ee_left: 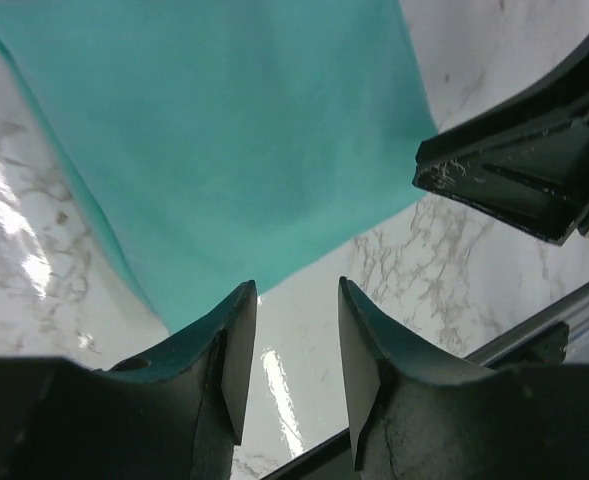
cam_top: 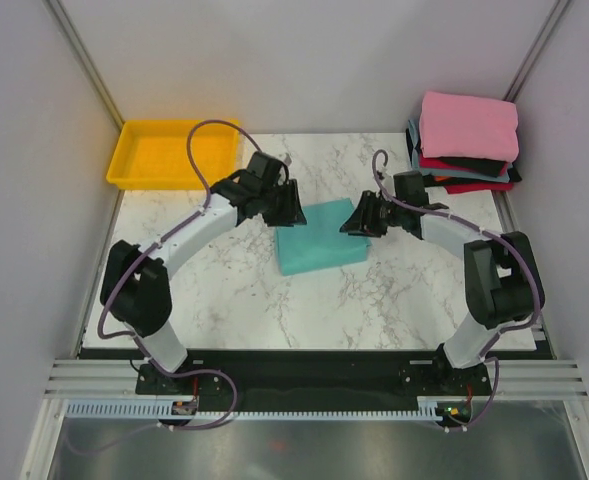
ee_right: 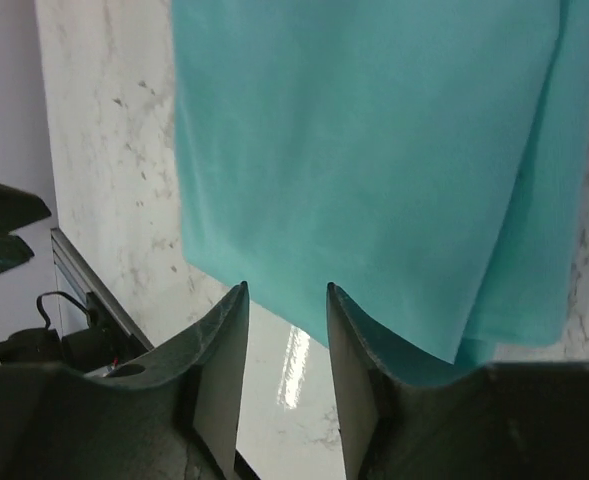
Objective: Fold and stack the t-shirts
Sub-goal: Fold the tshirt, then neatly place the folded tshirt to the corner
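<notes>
The teal t-shirt lies folded into a compact rectangle at the middle of the marble table. Nothing holds it: the left gripper at its left edge and the right gripper at its right edge each have jaws partly apart, with nothing gripped between them. The stack of folded t-shirts, with a pink t-shirt on top, sits well apart at the far right corner, opposite the yellow tray, so the folding looks finished and what remains is moving this shirt onto the stack.
</notes>
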### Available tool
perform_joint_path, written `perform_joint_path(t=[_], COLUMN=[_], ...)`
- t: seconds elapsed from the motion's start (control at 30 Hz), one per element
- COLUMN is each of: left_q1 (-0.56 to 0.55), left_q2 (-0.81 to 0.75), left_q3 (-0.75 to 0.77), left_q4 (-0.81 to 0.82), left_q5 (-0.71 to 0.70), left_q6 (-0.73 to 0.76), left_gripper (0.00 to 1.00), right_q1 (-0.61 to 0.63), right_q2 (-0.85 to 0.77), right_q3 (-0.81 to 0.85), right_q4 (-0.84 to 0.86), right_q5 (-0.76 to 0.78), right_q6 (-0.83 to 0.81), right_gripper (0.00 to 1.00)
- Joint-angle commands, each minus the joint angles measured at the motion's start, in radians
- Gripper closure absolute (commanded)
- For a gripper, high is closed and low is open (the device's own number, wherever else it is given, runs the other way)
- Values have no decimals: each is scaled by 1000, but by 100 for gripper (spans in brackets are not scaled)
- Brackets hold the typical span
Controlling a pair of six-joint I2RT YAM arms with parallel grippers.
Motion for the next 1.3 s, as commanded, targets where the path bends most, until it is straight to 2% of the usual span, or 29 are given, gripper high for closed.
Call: perform_joint_path(t=[0.0,0.03,0.17,0.3,0.4,0.5,0.53,0.6,0.63,0.77,0.8,0.9,1.0,1.17,1.27], left_q1=[-40,-50,-61,-59,-57,-59,-59,-57,-59,-57,-59,-57,-57,-56,-51], left_q2=[-3,-4,14,69,43,-22,-41,-78,-81,-47,-46,-96,-150,-311,-419], left_q3=[-176,-213,-395,-454,-495,-497,-488,-446,-426,-237,-210,-159,-144,-214,-288], left_q4=[169,193,296,310,309,281,251,220,194,82,67,27,-18,-62,-88], left_q5=[72,79,35,30,6,-48,-61,-88,-89,-89,-88,-88,-98,-124,-138], left_q6=[-72,-93,-121,-115,-107,-71,-60,-5,15,100,118,127,129,135,129], left_gripper=[55,55,56,58,59,59,58,54,48,43,42,38,37,38,38], right_q1=[-7,-9,-11,-11,-11,3,14,45,52,42,34,-9,-43,-64,-64], right_q2=[49,55,65,54,11,-64,-82,-130,-138,-156,-153,-97,-2,219,308], right_q3=[-101,-121,-214,-245,-253,-244,-230,-158,-129,29,51,128,204,360,381], right_q4=[77,68,75,54,20,-36,-58,-133,-159,-234,-251,-274,-296,-357,-362], right_q5=[-50,-42,33,41,50,44,38,31,30,103,120,157,208,232,222], right_q6=[-11,-16,-31,-37,-36,-34,-37,-66,-79,-108,-117,-135,-160,-206,-188], right_gripper=[57,60,62,62,61,56,50,44,40,29,22,16,14,15,16])
